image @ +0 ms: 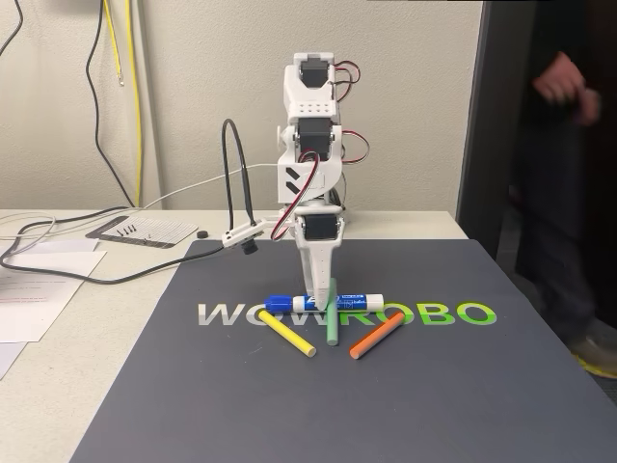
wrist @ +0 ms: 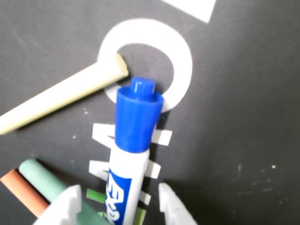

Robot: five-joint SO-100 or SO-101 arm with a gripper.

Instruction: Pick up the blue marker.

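The blue marker [image: 355, 302] lies flat on the dark mat, dark blue cap to the left in the fixed view. My gripper [image: 316, 301] points down onto it at a slight tilt, near the middle. In the wrist view the blue marker [wrist: 133, 140] runs up the middle with its cap away from me. My gripper [wrist: 119, 208] is open, one white fingertip on each side of the barrel. There is a small gap on the right side. Whether the fingers touch the barrel I cannot tell.
A thin green stick [image: 333, 316] lies across the marker, a yellow stick [image: 286, 333] to its left and an orange stick [image: 376, 335] to its right, all on the WOWROBO mat [image: 337, 405]. Papers and cables [image: 58, 260] lie at the left. A person [image: 564, 145] stands at the right.
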